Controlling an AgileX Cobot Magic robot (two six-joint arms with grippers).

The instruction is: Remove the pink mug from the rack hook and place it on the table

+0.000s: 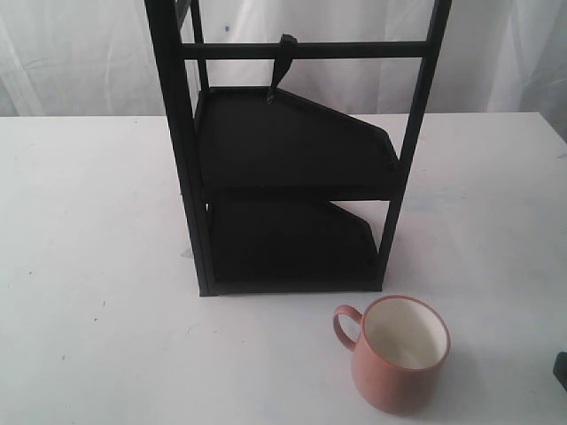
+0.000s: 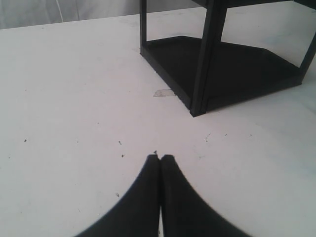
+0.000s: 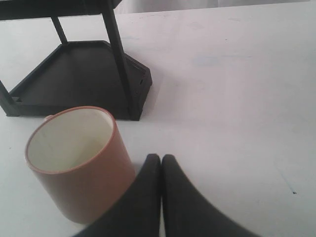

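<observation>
black left pincer (image 2: 159, 159): its two tips are pressed together with nothing in them, well above the left part of the table.
white table (image 1: 89, 266): the left side has only small dark specks on it.
black rack (image 1: 177, 133): stands in the middle, toward the back edge, with two trays.
rack hook (image 1: 285, 57): hangs on the top bar with nothing on it.
pink mug (image 1: 403, 354): stands upright on the table near the front edge, toward the front right corner, apart from the rack. the job looks done.
right pincer (image 3: 161, 159): tips together, holding nothing, higher than the mug and off to its right, clear of it.
what could go wrong: a low sideways swing of the right pincer could knock the mug over or push it off the front edge.
</observation>
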